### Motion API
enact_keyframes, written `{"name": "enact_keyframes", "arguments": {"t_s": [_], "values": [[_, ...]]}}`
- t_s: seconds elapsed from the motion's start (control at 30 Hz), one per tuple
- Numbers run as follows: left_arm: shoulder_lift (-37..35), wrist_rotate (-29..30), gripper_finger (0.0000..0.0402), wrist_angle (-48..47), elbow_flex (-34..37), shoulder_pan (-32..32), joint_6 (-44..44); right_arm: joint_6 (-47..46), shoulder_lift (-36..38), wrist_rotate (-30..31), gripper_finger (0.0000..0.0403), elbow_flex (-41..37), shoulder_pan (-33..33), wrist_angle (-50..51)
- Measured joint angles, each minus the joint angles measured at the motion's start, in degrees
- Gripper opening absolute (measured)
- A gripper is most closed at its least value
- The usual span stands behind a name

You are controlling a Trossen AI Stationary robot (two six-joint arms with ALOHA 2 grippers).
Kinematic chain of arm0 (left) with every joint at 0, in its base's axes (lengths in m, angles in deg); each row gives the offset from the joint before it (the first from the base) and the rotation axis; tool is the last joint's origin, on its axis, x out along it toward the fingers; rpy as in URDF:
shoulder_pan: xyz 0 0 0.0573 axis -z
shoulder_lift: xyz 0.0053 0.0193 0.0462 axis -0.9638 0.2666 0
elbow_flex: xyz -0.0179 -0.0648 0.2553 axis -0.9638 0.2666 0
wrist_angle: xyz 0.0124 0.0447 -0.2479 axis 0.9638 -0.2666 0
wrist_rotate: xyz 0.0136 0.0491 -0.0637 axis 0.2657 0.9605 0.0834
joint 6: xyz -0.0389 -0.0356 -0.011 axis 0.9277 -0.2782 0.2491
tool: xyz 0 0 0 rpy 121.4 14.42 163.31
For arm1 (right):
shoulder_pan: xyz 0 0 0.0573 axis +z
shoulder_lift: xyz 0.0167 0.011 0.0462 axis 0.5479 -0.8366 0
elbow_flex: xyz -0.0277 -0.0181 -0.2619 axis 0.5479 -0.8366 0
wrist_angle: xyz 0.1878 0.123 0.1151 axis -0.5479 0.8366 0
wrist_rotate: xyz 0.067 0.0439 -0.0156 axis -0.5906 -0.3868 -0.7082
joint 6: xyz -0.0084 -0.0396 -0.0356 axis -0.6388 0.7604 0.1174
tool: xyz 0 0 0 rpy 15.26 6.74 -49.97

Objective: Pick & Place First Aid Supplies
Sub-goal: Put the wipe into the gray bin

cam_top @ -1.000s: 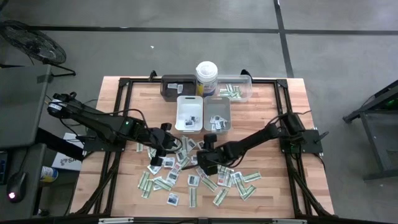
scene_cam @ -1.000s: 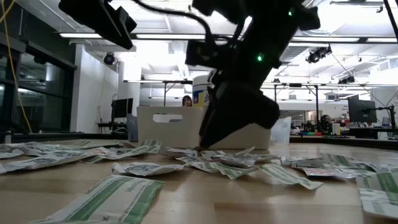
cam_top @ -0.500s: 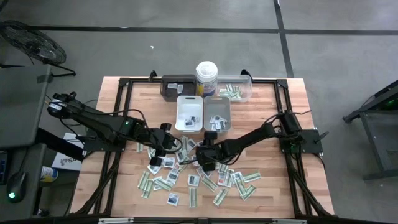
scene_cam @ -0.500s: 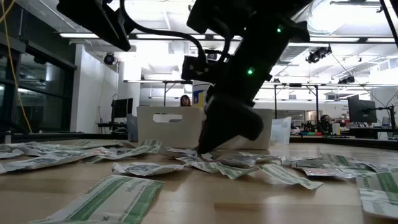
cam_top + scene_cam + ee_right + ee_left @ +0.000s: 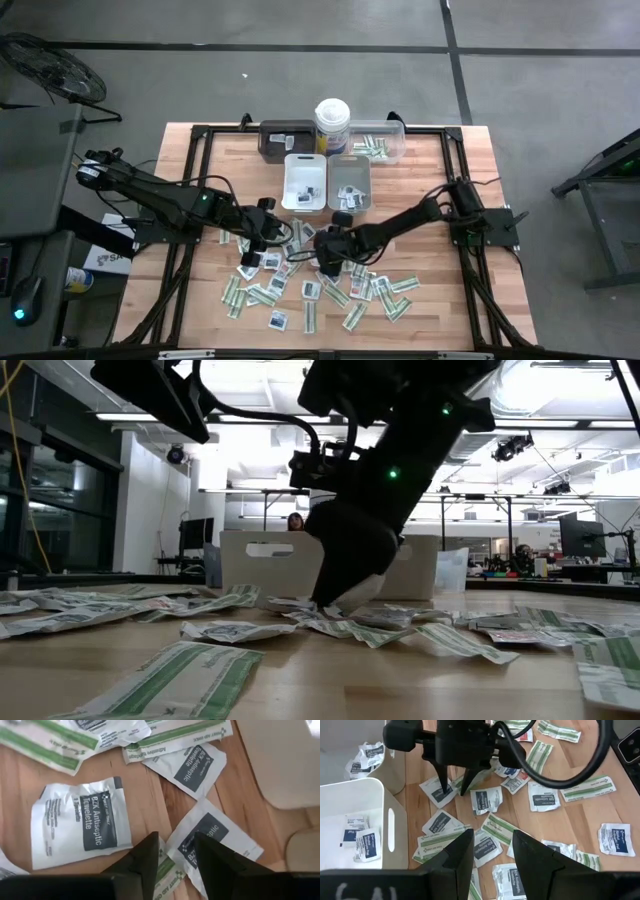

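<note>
The step in hand looks like a pick. The right gripper (image 5: 325, 250) is down among the first aid supplies (image 5: 330, 285), which lie scattered over the wooden surface (image 5: 440, 290) in front of the white tray (image 5: 305, 183) and grey tray (image 5: 349, 182). Its jaws stand apart, straddling a white antiseptic towelette sachet (image 5: 212, 842) just beside the tray wall, not yet clamped on it. The left gripper (image 5: 272, 232) hovers near, over the same heap, jaws also apart and empty. The next move probably calls for the right jaws to press down and close on the sachet's edge, then lift cleanly without dragging its overlapping neighbours, and carry it to a tray.
</note>
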Motion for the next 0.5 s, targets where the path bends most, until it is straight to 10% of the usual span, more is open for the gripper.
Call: {"name": "enact_keyframes", "arguments": {"t_s": [0.5], "values": [[-0.01,0.05,0.0133,0.01,0.0,0.0,0.0,-6.29,-0.07,-6.79,0.0008,-0.04,-1.54,1.83]]}}
